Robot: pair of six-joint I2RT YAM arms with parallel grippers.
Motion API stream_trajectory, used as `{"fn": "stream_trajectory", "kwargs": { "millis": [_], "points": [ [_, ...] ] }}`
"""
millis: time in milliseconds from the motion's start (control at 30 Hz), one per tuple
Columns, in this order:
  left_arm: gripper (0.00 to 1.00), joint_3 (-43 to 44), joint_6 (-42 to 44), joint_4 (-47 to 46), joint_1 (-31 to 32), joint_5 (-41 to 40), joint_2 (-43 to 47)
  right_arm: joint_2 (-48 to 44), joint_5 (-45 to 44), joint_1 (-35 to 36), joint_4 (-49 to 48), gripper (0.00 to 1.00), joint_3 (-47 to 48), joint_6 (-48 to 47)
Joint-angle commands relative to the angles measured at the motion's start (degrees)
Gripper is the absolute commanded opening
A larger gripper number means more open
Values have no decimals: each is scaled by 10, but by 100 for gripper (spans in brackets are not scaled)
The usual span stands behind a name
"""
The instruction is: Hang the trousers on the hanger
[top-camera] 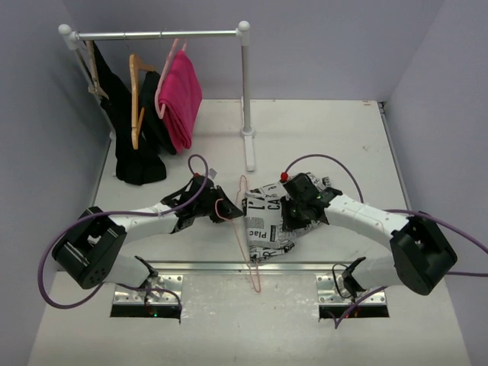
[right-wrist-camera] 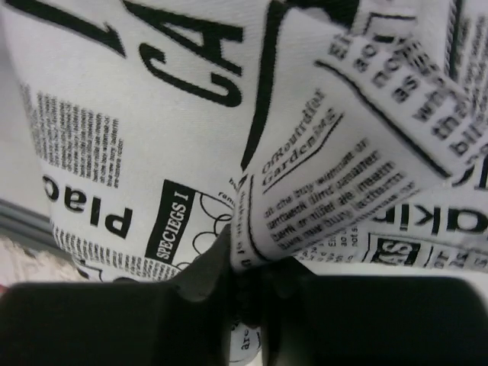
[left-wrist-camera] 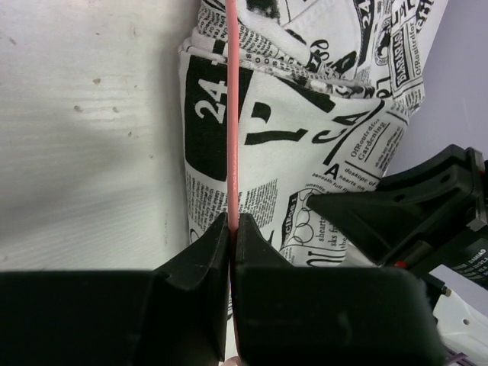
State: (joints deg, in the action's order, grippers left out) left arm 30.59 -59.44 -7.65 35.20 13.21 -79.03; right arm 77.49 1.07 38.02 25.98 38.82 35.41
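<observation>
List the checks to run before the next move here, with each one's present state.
1. Left hand shut on the pink wire hanger: ok, the wire is clamped.
2. Right hand shut on the newspaper-print trousers: ok, a fold is pinched.
3. Trousers spread out for draping: not ok, they are bunched and folded.
4. Trousers threaded over the hanger's bar: cannot tell; the wire only crosses their edge in the left wrist view.
5. Free space on the rail: ok, it is bare to the right of the pink garment.
</observation>
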Motion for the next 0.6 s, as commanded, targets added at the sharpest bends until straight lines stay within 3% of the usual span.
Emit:
{"fn": "stream_trajectory", "kwargs": {
  "millis": [0, 67, 233, 400, 567],
  "points": [
    [0, -32, 25, 42, 1, -45, 34, -21, 43, 1, -31, 0, 45, -85],
    [0, -41, 25, 50, 1, -60, 45, -41, 43, 1, -9, 0, 95, -115],
    [0, -55, 21, 74, 2, -112, 62, -34, 75, 7, 189, 0, 284, -146],
    [0, -59, 1, 147, 1, -189, 86, -23, 52, 13, 297, 0, 384, -170],
    [0, -63, 17, 166, 1, -223, 105, 1, -73, -2, 347, 0, 406, -183]
  ]
}}
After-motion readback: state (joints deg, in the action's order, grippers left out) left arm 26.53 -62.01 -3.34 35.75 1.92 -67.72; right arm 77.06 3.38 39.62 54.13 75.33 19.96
